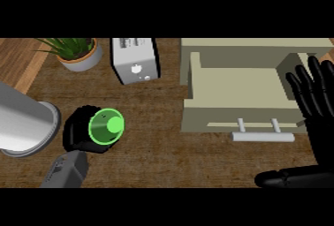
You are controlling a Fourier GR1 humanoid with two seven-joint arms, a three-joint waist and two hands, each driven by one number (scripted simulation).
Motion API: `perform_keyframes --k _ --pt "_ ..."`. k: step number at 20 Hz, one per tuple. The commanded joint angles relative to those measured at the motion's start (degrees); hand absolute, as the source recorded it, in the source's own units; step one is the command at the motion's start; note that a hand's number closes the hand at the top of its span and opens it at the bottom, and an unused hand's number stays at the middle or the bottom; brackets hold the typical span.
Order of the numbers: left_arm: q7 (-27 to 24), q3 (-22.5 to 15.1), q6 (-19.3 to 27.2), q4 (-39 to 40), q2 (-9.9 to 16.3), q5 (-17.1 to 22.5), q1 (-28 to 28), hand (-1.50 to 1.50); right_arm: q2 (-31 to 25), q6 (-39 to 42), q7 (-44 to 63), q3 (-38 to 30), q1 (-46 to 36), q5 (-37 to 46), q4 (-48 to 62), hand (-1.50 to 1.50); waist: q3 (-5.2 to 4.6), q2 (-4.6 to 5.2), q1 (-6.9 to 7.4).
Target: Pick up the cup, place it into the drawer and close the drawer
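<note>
Looking down from the head view, I see my left hand [81,132] wrapped around the green cup [106,126] at the left of the wooden counter [163,159]. The black fingers curl round the cup's side, and the cup lies tipped so that its open mouth faces up toward me, showing a bright green rim and a lighter green disc inside. The grey left forearm [66,170] comes up from the lower edge to meet that hand. I cannot tell whether the cup is touching the counter or is lifted off it.

My right hand [314,95] stands at the far right edge, fingers straight and pointing up the view, holding nothing (it partly covers the right side of the drawer). Its thumb [287,178] lies sideways near the lower right corner.

The beige drawer [195,70] is pulled open at the upper right, well apart from the cup. Its pale handle [262,137], a bar on two short posts, sits on the front panel facing me.

Just left of the cup hand is a large grey cylinder [23,121] with a flared rim, lying tilted at the left edge. Further back stand a potted plant [77,53] in a grey pot and, beside it, a white toaster [135,59], between the plant and the drawer.
</note>
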Motion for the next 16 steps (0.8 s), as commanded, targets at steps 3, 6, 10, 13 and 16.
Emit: perform_keyframes --k 3,6,10,13,16 --pt "10.5 -5.4 -1.8 -18.5 -1.4 1.2 3.5 1.50 0.7 0.8 -2.1 -0.1 2.9 -0.7 0.3 -1.50 0.08 -0.17 0.14" --pt "16.4 -7.9 2.8 -26.8 -4.5 1.7 3.7 1.50 -0.5 1.1 0.6 -0.8 3.1 -2.1 -3.9 -1.50 0.02 -0.05 -0.33" --pt "24.3 -9.2 5.9 -33.4 -5.7 4.7 0.8 1.50 2.2 -0.6 -1.2 2.5 1.1 1.4 0.2 -1.50 -0.03 0.19 -0.51" --pt "31.6 -11.3 10.1 -39.0 -5.7 6.2 -2.1 1.50 1.7 0.8 -4.8 0.7 3.3 0.5 1.5 -1.50 -0.01 0.19 -0.70" --pt "35.9 -16.6 16.4 -44.3 -5.8 6.4 -3.5 1.50 -0.3 1.2 -1.7 -1.4 -1.3 -1.4 3.8 -1.50 -0.02 0.22 -0.65"
